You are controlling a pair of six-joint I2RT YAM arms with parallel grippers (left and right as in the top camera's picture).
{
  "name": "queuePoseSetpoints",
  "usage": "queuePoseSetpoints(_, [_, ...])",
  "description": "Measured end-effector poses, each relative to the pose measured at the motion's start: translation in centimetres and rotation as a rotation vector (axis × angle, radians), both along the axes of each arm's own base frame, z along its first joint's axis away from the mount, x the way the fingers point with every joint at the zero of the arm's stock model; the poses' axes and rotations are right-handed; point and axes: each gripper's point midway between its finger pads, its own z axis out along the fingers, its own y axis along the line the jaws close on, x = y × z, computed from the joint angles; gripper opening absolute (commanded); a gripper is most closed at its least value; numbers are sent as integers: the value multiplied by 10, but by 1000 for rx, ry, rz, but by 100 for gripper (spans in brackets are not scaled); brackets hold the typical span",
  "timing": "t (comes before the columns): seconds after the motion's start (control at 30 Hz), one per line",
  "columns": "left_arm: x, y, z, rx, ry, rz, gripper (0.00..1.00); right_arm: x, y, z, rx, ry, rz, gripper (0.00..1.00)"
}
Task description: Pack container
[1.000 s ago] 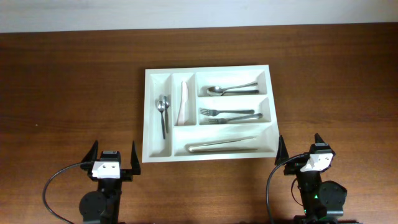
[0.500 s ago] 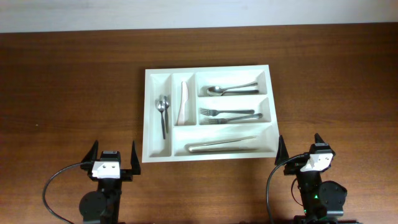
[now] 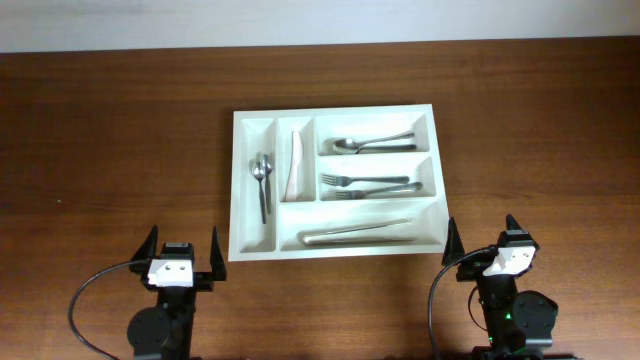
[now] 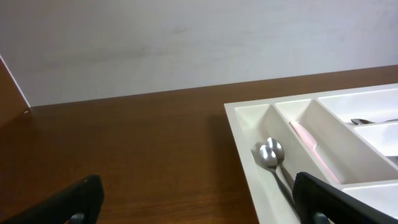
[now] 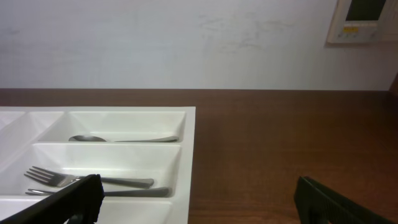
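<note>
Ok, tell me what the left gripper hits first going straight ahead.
Probably nothing: the left gripper faces bare table; the container lies just right of its path, possibly grazed.

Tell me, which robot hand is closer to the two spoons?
Left. The left gripper sits off the tray corner on the spoons' side; the right gripper is off the opposite near corner.

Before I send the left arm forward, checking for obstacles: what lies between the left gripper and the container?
Nothing: only bare table lies between the open left gripper and the container, as the overhead view shows.
</note>
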Motion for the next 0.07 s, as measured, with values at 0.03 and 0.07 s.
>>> queuePoseSetpoints(0.03, [0, 0, 0, 0, 0, 0, 99, 0, 0, 0, 0, 0, 0, 99])
queuePoseSetpoints(0.07, [0, 0, 0, 0, 0, 0, 99, 0, 0, 0, 0, 0, 0, 99])
